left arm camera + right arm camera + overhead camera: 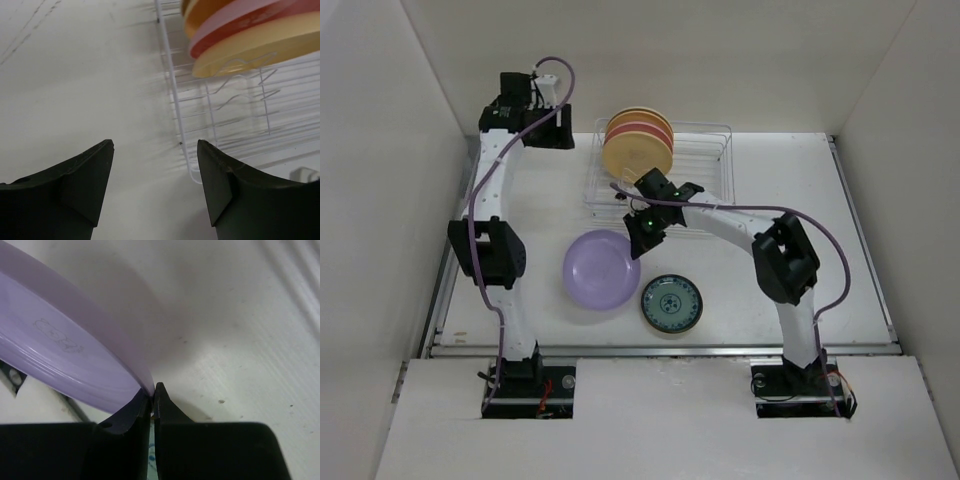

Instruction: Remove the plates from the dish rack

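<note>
Lavender plate being set down; more wait in the rack.
The left gripper (154, 144) hangs with fingers apart and empty just beside the rack (712, 152), where yellow and pink plates (638, 145) stand on edge. The right gripper (152, 390) is clamped on the lavender plate (600, 270) at its rim, tilted over the table (790, 200), beside the dark patterned plate (671, 303). Next, likely: lay it flat and let go.

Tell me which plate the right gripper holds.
The lavender plate, pinched at its rim by the right gripper. The dark patterned plate lies free on the table; the others stand in the dish rack.
</note>
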Robot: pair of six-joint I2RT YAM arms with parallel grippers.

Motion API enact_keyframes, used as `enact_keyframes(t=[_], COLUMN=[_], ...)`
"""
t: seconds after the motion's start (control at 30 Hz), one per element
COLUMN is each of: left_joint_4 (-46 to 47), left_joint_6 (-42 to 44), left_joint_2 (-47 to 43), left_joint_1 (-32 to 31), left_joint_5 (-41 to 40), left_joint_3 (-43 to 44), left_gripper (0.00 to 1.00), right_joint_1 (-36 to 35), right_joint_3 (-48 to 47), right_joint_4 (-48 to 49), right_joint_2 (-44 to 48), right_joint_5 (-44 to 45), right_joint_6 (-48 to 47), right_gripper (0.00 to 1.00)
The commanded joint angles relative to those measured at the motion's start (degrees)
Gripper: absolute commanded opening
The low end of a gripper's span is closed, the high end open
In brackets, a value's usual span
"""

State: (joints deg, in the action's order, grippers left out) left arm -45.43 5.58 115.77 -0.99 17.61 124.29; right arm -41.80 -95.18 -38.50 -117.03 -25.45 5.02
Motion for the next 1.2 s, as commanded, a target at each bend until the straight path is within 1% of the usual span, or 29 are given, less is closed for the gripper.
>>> enact_keyframes(t=[0.0,0.03,0.1,0.23,0.3,0.33,0.37,0.43,0.47,0.5,0.63,0.7,0.73,0.8,0.87,1.03,1.07,1.17], left_joint_4=[4.1,5.3,7.8,9.1,9.8,9.8,10.4,10.4,10.4,11.1,16.2,20.1,21.2,22.7,22.7,26.2,27.7,28.4], left_joint_6=[5.7,6.2,6.8,6.8,6.3,6.3,6.3,7.0,7.0,7.8,8.3,8.3,8.9,8.9,8.9,11.8,12.4,12.4], left_joint_2=[0.2,0.2,0.2,0.7,0.7,1.2,1.2,2.3,2.3,2.9,4.2,6.0,6.6,8.8,10.3,12.3,12.3,12.3], left_joint_1=[-4.4,-5.1,-6.4,-6.9,-6.9,-6.9,-6.9,-7.6,-7.6,-8.2,-9.4,-10.5,-10.5,-11.1,-11.7,-12.8,-12.8,-12.8], left_joint_5=[2.5,0.2,-0.6,-0.6,0.0,0.8,2.0,2.7,3.4,3.4,4.0,4.0,4.0,4.0,3.1,-2.2,-3.1,-4.6], left_joint_3=[-0.8,-1.4,-1.9,-2.6,-2.6,-3.2,-3.2,-3.2,-3.2,-3.2,-3.8,-3.8,-3.8,-2.7,-0.2,-0.2,-1.0,-1.5], left_gripper=[0.64,0.63,0.63,0.63,0.63,0.63,0.63,0.63,0.62,0.62,0.56,0.53,0.53,0.50,0.50,0.50,0.47,0.23], right_joint_1=[0.5,0.5,-0.1,-1.3,-1.3,-1.3,-1.3,-1.3,-1.3,-1.3,-1.3,-1.3,-1.3,-1.3,0.1,2.2,2.3,2.8], right_joint_3=[-5.4,-5.4,-7.5,-8.6,-7.8,-7.7,-6.7,-5.6,-5.6,-5.6,-5.6,-5.6,-5.6,-6.2,-6.8,-6.3,-6.2,-5.5], right_joint_4=[3.5,3.5,1.6,-0.4,-0.4,0.1,0.1,0.1,0.1,0.1,-0.6,-1.1,-1.8,-2.5,-3.2,-4.2,-4.2,-4.2], right_joint_2=[-2.5,-2.5,-4.9,-6.9,-6.9,-6.3,-5.8,-3.7,-2.9,-2.1,2.8,5.7,6.5,9.2,10.6,13.9,14.7,15.3], right_joint_5=[4.6,5.3,6.5,8.2,8.8,8.8,9.5,10.1,10.7,10.7,14.1,15.8,17.5,18.9,21.0,21.9,21.9,22.5], right_joint_6=[5.4,5.4,5.4,6.0,6.0,6.0,6.0,6.0,6.0,6.0,6.5,6.5,6.5,6.5,6.5,6.5,6.5,6.5], right_gripper=[0.00,0.00,0.10,0.11,0.16,0.21,0.37,0.44,0.51,0.52,0.54,0.55,0.55,0.56,0.56,0.56,0.56,0.56])
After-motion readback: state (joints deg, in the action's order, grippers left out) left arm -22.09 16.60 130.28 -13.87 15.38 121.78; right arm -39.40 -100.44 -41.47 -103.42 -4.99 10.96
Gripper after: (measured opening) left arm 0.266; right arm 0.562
